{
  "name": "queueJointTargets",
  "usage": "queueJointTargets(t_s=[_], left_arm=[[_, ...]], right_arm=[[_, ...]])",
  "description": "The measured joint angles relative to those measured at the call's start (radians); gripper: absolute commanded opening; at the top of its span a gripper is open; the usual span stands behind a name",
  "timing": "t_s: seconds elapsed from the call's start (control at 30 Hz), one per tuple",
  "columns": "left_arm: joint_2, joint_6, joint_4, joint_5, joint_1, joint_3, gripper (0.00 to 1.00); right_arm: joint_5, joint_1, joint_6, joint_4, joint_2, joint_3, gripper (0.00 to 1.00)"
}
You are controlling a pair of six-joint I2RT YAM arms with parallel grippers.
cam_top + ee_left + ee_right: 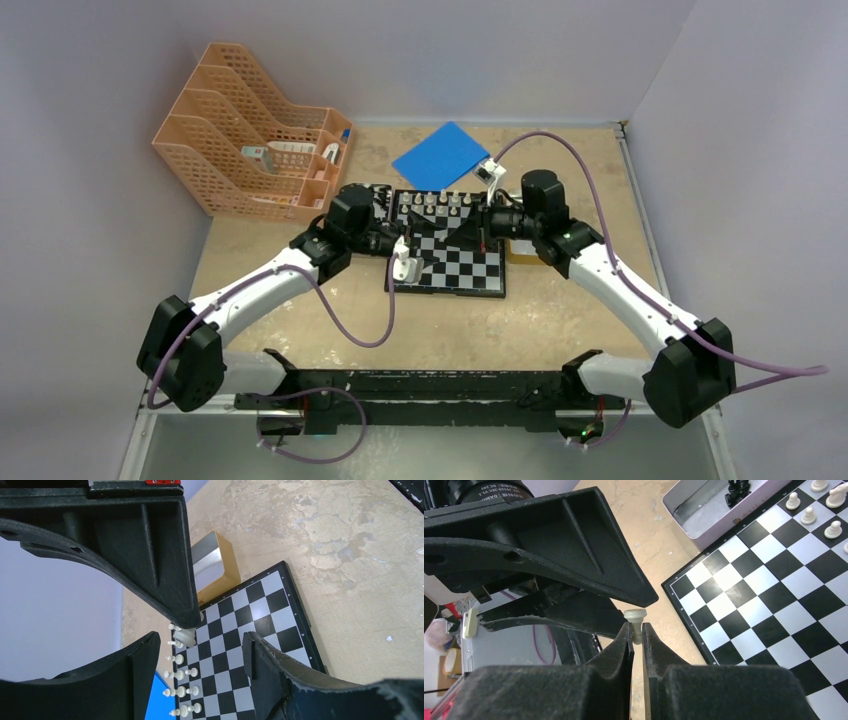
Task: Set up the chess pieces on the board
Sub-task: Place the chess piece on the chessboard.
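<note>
Right end effector [636,634] clenched on a pale chess piece [635,616], gripped by the stem, with the wide flat end poking out just past the fingertips. Left end effector [201,640] released, jaws apart, fingers [135,670] standing on either side of that same piece; impossible to tell whether touching it. Both tip to tip above the board [774,595], close to its middle.

Below and beyond the left end effector, two rows of pale pieces [182,685] upright on the squares along one side of the board, with a blue sheet [155,700] just past them. Ahead of the right end effector, off the board's corner, an open tin [694,510] on the surface [654,530], with black pieces [738,487] inside. Behind the right end effector as seen from the left wrist, a gold box [215,567] just beside the board.
</note>
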Motion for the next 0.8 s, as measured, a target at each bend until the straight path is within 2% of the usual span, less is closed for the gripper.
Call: queueJointTargets(t_s=[0.4, 0.6, 0.8], left_arm=[[0.01, -0.002, 0.031, 0.002, 0.0, 0.0, 0.41], [0.011, -0.003, 0.032, 0.011, 0.0, 0.0, 0.37], [0.011, -0.003, 0.037, 0.016, 0.0, 0.0, 0.39]], right_arm=[[-0.053, 0.012, 0.037, 0.013, 0.0, 0.0, 0.1], [-0.061, 0.012, 0.052, 0.04, 0.0, 0.0, 0.09], [-0.06, 0.013, 0.056, 0.04, 0.0, 0.0, 0.09]])
